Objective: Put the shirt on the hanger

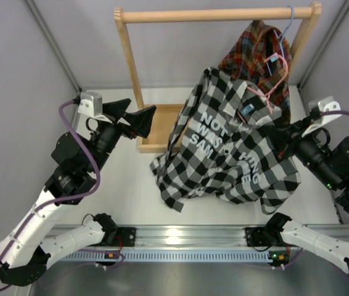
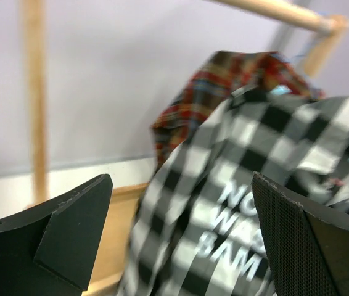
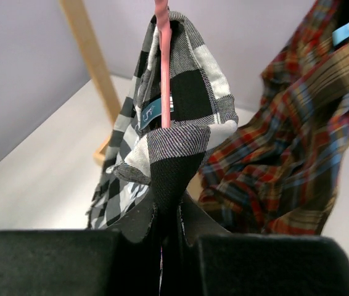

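Note:
The black-and-white checked shirt (image 1: 224,145) with white lettering hangs lifted at mid-table, its lower part resting on the table. The pink wire hanger (image 1: 267,86) sits at its collar, hook up. In the right wrist view the hanger's wire (image 3: 164,61) runs down inside the collar of the shirt (image 3: 180,105). My right gripper (image 1: 290,132) (image 3: 168,216) is shut on a fold of the shirt at the collar, with the pink wire running into the pinch. My left gripper (image 1: 142,120) (image 2: 180,240) is open and empty, just left of the shirt (image 2: 224,203), not touching it.
A wooden rack stands at the back, with a top bar (image 1: 217,13), a left post (image 1: 130,58) and a base board (image 1: 159,126). A red plaid shirt (image 1: 258,52) (image 3: 298,123) hangs from the bar on a light blue hanger (image 1: 289,24), right behind the checked shirt.

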Robot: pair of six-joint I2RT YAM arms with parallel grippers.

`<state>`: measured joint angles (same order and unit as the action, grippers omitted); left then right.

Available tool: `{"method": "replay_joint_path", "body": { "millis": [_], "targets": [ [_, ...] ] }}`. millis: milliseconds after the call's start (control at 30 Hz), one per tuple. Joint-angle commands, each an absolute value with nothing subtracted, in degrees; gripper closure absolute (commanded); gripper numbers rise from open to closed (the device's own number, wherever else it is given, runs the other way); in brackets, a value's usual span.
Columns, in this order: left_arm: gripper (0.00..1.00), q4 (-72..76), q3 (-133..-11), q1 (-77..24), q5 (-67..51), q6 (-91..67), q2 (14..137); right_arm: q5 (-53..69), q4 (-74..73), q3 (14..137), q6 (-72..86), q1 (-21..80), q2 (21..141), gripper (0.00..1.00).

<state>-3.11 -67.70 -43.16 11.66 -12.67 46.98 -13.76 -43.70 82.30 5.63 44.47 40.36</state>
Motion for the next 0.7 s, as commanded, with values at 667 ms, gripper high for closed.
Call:
{"method": "replay_joint_path", "body": {
  "millis": [667],
  "targets": [
    [0.02,-31.56,-62.24,-43.07,13.11,-15.73,37.72,-30.68,-21.62,101.85,7.64,42.19,70.39,1.00]
  ]
}}
